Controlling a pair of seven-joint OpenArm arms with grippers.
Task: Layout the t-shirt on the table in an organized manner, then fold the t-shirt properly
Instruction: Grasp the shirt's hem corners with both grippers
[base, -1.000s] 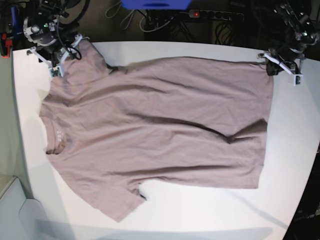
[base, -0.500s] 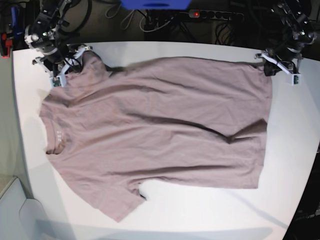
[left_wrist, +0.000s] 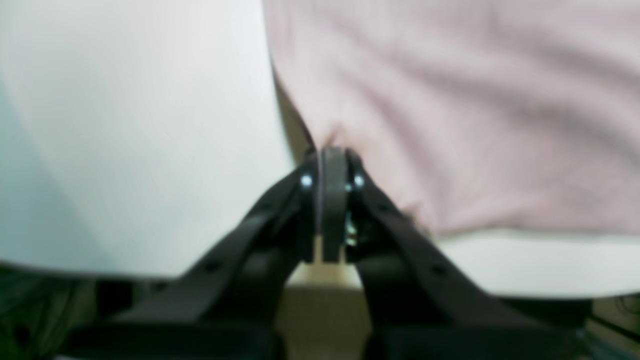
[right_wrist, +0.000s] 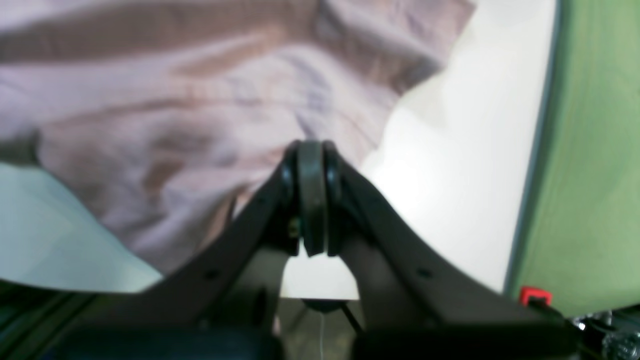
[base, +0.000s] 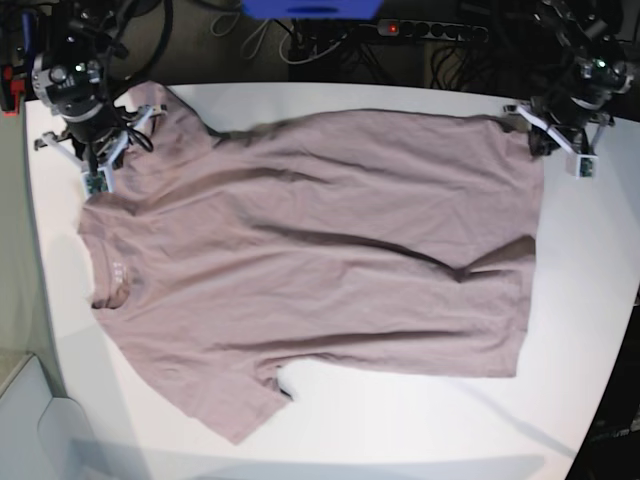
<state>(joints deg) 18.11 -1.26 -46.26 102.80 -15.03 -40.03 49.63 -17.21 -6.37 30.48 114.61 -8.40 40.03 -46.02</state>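
A: The left tool (left_wrist: 332, 165) is clamped on the t-shirt (base: 320, 260); in its wrist view the jaws sit tight together with a pinch of cloth at the tip, right at a hem corner. In the base view that is the far corner on that picture's right.

B: And the right tool (right_wrist: 311, 160)?

A: Its jaws are pressed together too, at the edge of the far sleeve. They hover over the cloth, with nothing nipped between them.

B: Why those two spots?

A: Both lie along the shirt's far edge, one at the hem end, one at the sleeve end. Once both are held, I'd judge, the arms can pull against each other and draw that edge straight.

B: Where does the shirt lie?

A: Spread over the white tabletop (base: 610, 290), collar toward the base view's left, hem toward its right. It's mostly flat, though creases run across the body and a ruck sits near the hem.

B: So laying out isn't finished?

A: Seemingly not; folding looks premature until those wrinkles are tensioned out.
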